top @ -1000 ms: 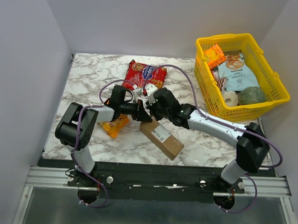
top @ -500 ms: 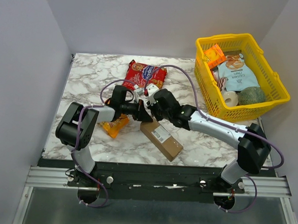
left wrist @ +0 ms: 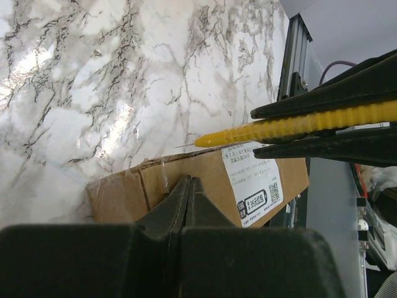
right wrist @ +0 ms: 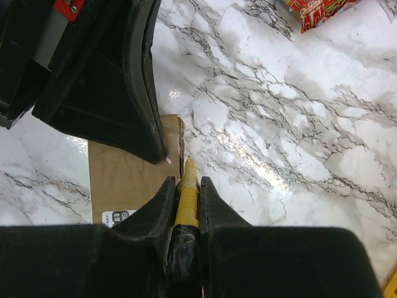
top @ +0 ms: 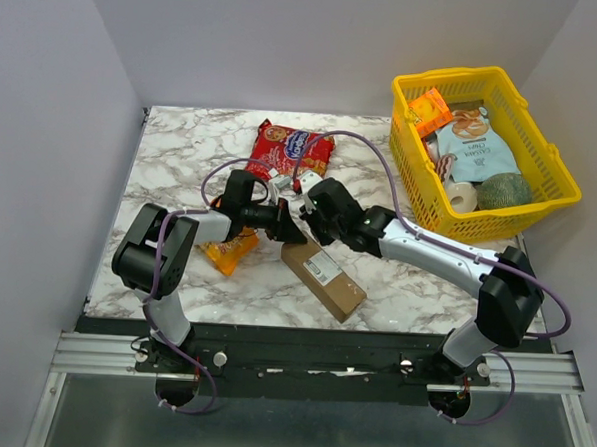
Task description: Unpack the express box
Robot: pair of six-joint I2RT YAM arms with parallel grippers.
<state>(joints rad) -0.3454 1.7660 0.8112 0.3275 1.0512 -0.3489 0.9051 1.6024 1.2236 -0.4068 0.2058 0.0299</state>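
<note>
1. Left hand: clenched. The fingers are pressed flat together with nothing between them, and the tips rest on the end of the box.
2. Box: lies flat on the marble table, directly under the left fingertips, white label facing up.
3. Right hand: grasping a yellow cutter, which projects past its fingertips.
4. Cutter tip: sits at the top edge of the box end, just beside the left hand. Contact cannot be confirmed.
5. Red snack bag: beyond both hands.
6. Orange packet: beside the left forearm.
7. Yellow basket: well apart, to the right of the right hand.
</note>
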